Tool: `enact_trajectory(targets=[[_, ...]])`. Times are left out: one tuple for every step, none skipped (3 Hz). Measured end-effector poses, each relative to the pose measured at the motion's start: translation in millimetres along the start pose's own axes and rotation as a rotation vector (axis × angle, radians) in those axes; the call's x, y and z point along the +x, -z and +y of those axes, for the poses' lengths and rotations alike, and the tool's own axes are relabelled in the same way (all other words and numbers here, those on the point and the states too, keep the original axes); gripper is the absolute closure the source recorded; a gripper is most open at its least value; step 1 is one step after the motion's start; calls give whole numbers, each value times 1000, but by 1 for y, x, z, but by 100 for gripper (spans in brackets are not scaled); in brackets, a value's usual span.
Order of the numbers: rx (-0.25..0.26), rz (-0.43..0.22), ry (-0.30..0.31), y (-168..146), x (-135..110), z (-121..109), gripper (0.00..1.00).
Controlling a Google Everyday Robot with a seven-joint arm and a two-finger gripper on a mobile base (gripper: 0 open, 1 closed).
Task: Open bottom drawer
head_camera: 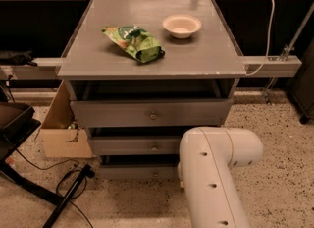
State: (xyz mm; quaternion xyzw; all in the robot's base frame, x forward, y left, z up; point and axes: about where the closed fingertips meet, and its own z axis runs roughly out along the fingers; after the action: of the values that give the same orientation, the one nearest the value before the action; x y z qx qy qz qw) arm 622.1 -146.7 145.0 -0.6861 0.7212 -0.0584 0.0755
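- The bottom drawer point(132, 173) sits lowest in the grey table point(206, 55), just above the floor; our white arm point(211, 173) covers its right end.
- We judge it rigid and fairly light, sliding straight out; the small round knob point(155, 174) at its centre is one hold, the drawer's top edge another, and smooth metal may slip.
- Our gripper is hidden behind the arm, low by the drawers; we cannot tell its state.
- We count three drawers, three knobs, one bowl point(181, 25), one green bag point(135, 42).
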Motion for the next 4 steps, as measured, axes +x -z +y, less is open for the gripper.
enact_trajectory(targets=[[-1, 1, 0, 5, 0, 0, 63], [-1, 1, 0, 13, 0, -2, 86], [-20, 8, 1, 21, 6, 7, 100], [-36, 11, -4, 25, 11, 17, 100]])
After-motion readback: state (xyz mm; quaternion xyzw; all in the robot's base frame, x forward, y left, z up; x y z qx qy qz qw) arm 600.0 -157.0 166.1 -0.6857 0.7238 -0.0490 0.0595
